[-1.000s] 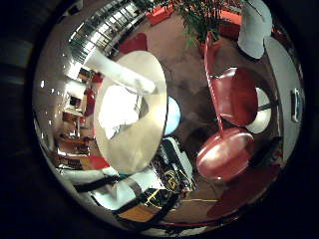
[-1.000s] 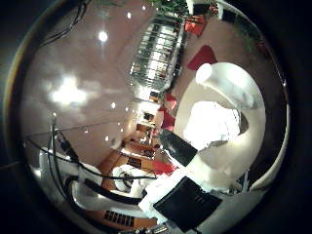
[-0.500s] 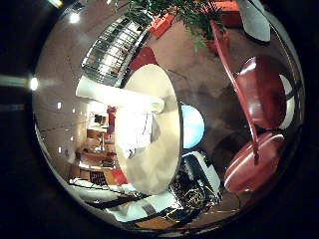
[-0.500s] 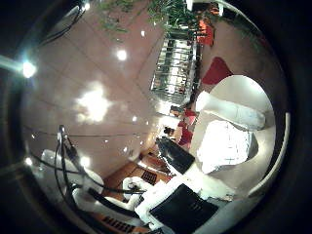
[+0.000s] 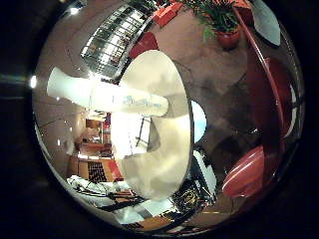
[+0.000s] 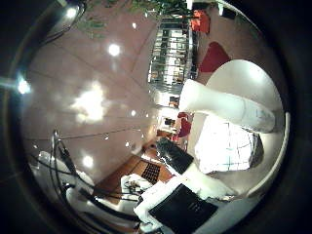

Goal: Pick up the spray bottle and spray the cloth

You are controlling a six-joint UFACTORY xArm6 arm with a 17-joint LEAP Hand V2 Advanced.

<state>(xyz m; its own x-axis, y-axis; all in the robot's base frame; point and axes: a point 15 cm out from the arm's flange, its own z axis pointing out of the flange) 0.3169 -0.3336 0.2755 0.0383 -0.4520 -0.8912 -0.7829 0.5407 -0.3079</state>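
On the round table [image 5: 164,164], spray bottle [image 5: 109,97] beside cloth [image 6: 226,146]; hand [image 6: 180,204] state unclear.

Spray bottle [image 5: 107,97] closer to palm now

Round pale table [image 5: 164,169], red chairs [image 5: 246,174] beside it, potted plant [image 5: 222,22] on the floor beyond

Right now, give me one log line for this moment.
phase: approach | spray bottle: standing on round table | cloth: beside bottle | hand: not gripping
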